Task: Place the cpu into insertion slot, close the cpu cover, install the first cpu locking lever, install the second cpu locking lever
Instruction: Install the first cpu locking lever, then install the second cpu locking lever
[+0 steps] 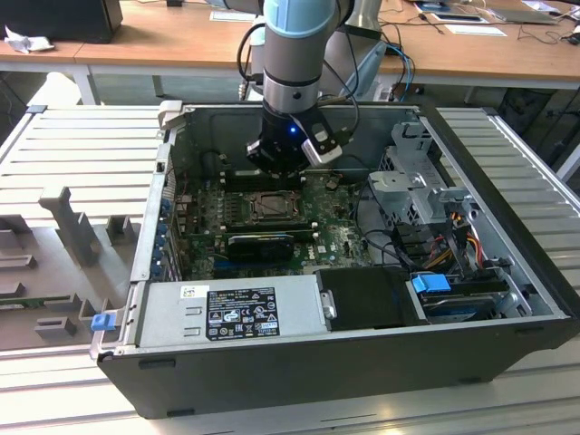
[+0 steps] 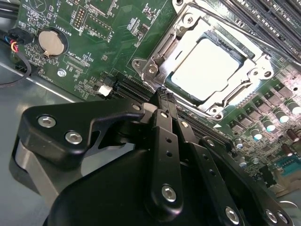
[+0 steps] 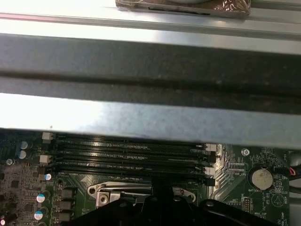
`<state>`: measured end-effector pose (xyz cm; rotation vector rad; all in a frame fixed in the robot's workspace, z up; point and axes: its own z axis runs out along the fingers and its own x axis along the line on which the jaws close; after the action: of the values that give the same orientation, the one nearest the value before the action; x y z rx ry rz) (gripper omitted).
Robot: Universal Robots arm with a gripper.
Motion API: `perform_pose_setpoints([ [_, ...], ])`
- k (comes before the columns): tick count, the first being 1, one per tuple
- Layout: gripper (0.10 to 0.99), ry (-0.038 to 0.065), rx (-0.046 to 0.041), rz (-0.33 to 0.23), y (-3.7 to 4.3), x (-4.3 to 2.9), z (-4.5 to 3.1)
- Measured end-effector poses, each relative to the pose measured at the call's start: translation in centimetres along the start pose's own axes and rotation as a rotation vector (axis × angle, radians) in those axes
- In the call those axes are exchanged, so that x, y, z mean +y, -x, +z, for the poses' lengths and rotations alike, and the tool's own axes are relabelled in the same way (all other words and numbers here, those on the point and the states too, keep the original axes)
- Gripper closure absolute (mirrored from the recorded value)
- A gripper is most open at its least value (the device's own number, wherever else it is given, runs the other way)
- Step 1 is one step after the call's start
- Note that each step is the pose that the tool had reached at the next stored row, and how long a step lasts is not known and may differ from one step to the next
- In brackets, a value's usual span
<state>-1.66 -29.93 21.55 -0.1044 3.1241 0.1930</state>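
Workshop setting: wooden tabletop (image 1: pixel 163 41) behind, open computer case (image 1: pixel 507 272) lying on ribbed metal surface. Motherboard (image 2: pixel 94 42) inside case. Tool (image 2: pixel 162 96) hangs low over board at socket's edge, fingers pinched together, nothing between them. Cpu (image 2: pixel 207 68) seated in insertion slot (image 2: pixel 155 52), pale top showing, just beyond fingertips in second wrist view. Cpu cover (image 2: pixel 230 96) appears down around chip. Memory slots (image 3: pixel 131 153) run alongside socket. Levers' state: cannot tell.

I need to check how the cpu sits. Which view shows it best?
The second wrist view: the cpu shows close, its pale top inside the metal frame. The exterior view shows it small below the arm. The first wrist view catches just the frame's edge.
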Motion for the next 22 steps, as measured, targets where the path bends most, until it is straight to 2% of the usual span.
perform_pose_setpoints([
  [5,0.980,0.000,0.0000,0.000,-0.01,-0.10,-0.01],
  [11,0.980,0.000,0.0000,0.000,-0.04,-0.61,-0.08],
  [18,0.980,0.000,-0.0001,0.000,-0.03,-0.60,-0.40],
  [22,0.980,0.000,0.0001,0.000,-0.05,-0.87,-0.45],
])
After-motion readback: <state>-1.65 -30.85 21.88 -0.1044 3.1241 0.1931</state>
